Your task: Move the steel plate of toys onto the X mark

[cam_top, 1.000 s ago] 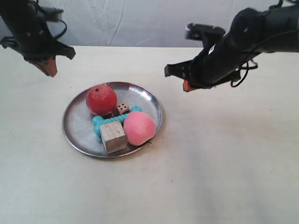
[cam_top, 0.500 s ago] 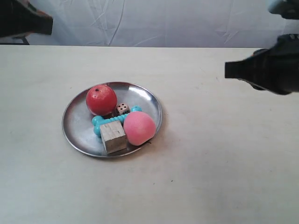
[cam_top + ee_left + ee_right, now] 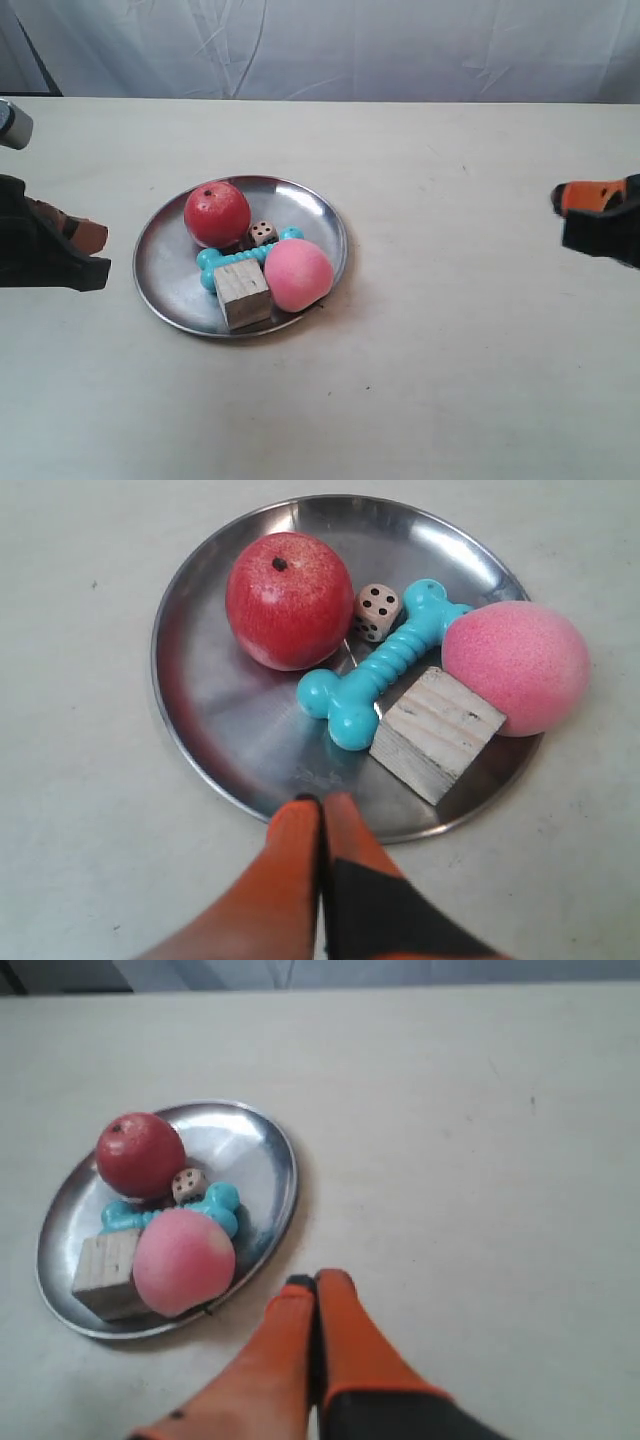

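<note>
plate [image 3: 162,272] of toys [image 3: 297,274] mid surface [image 3: 460,390], left hand [image 3: 320,805] pressed together near its rim, right hand [image 3: 314,1282] pressed together too, well apart, bare room toward every edge

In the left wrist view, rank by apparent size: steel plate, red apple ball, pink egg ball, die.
1. round shiny steel plate
2. pink egg-shaped ball and red apple-like ball, too alike to rank
3. small spotted die, smallest

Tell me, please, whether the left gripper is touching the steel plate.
Apart. The exterior view shows a strip of bare table between the left gripper and the steel plate. In the left wrist view they merely overlap.
</note>
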Tool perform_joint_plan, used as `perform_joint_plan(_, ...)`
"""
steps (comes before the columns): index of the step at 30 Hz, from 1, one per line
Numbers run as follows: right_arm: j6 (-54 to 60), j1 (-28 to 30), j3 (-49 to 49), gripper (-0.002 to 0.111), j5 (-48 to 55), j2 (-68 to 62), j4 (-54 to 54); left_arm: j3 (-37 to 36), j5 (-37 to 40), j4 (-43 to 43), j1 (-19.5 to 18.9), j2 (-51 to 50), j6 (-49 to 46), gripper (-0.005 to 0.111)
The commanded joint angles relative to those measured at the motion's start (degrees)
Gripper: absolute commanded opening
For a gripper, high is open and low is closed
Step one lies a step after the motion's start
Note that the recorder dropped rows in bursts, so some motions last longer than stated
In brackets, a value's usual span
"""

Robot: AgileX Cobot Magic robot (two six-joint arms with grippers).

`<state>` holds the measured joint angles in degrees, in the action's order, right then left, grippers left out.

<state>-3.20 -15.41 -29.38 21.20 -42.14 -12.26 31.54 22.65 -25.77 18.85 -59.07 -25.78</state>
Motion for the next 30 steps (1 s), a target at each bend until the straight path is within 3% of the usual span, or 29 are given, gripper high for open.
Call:
perform_joint_plan(1,0.39,6.59,0.81,0.0,1.35,14.5,1.81,-0.21,-0.42,-0.56,0.36,0.41,-0.14,0.0)
perform_joint_plan(5,3.2,14.31,6.99,0.0,4.29,31.56,3.16,-0.21,-0.42,-0.56,0.36,0.41,-0.14,0.0)
perform_joint_plan(9,3.2,16.3,12.49,0.0,3.95,41.54,3.16,-0.21,-0.42,-0.56,0.36,0.41,-0.14,0.0)
perform_joint_plan(22,3.2,16.3,25.87,0.0,3.05,42.14,5.47,-0.21,-0.7,-0.4,0.36,0.41,-0.14,0.0)
perform_joint_plan(30,3.2,16.3,29.27,0.0,2.57,42.14,4.0,-0.21,-0.7,-0.4,0.36,0.41,-0.14,0.0)
